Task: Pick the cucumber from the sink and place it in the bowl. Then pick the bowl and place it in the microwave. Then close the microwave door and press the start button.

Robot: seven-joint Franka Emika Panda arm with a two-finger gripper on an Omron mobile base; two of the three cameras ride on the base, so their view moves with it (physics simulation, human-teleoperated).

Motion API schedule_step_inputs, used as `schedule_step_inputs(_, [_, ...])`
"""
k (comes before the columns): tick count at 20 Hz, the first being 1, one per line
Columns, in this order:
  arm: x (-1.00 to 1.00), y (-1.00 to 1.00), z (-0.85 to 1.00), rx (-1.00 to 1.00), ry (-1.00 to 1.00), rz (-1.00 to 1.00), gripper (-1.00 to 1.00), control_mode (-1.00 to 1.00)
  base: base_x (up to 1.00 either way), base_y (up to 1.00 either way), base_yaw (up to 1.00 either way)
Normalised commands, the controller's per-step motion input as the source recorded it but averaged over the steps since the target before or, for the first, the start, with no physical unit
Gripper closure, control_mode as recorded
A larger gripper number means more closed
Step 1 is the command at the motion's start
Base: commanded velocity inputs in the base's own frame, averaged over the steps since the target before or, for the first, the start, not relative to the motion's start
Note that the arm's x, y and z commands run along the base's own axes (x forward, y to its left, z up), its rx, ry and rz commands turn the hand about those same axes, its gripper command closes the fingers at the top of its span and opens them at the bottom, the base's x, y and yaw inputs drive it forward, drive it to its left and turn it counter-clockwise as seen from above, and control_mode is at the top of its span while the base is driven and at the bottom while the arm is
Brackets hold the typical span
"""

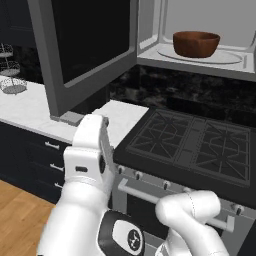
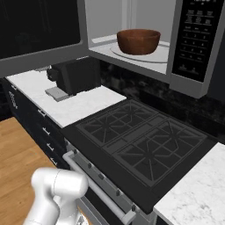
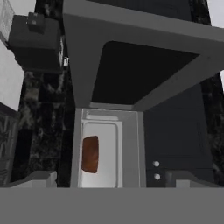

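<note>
A: Bowl (image 1: 196, 44) first: we see it sitting on the round glass turntable (image 2: 163, 46) inside the microwave (image 2: 132, 13), upright, roughly centred on the plate. From the hand view it shows as a reddish-brown patch deep in the pale cavity.

B: And the cucumber?

A: We cannot see it; whether it lies inside the bowl is hidden by the thick walls from these angles.

B: So which step do we judge we're on?

A: With the bowl already in the cavity, we reckon closing the microwave door (image 1: 82, 50) is in hand. It stands swung wide to the left, its dark glass window facing the stove (image 2: 140, 145) side, hanging over the marble surface (image 2: 79, 107).

B: The fingers?

A: The fingers (image 3: 112, 179) stand wide apart with nothing between them, the hand looking along the open door towards the cavity, clear of both.

B: What does the next move call for?

A: We think the hand must get behind the door's free edge and push it round on its left hinge until it shuts, then reach the control panel (image 2: 195, 37) for the start button.

B: Any writing?

A: The panel carries small pale markings, too fine for us to read. No brand that we can make out.
</note>
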Motion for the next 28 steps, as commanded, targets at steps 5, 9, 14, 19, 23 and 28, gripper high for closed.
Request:
schedule_step_inputs(5, [0.46,0.82,-0.22,0.0,-0.03,-0.13,-1.0,-1.0,0.0,0.0,0.0])
schedule_step_inputs(9, [0.67,0.75,-0.2,0.0,-0.02,-0.08,-1.0,-1.0,0.0,0.0,0.0])
schedule_step_inputs(14, [0.9,0.76,-0.31,0.0,0.0,-0.08,-1.0,-1.0,0.0,0.0,0.0])
schedule_step_inputs(19, [0.94,0.64,-0.28,0.0,0.0,-0.05,-1.0,-1.0,0.0,0.0,0.0])
schedule_step_inputs(23, [0.89,0.52,-0.15,0.0,0.0,-0.02,-1.0,-1.0,0.0,0.0,0.0])
schedule_step_inputs(28, [0.81,0.42,-0.07,0.0,0.0,-0.02,-1.0,-1.0,0.0,0.0,0.0])
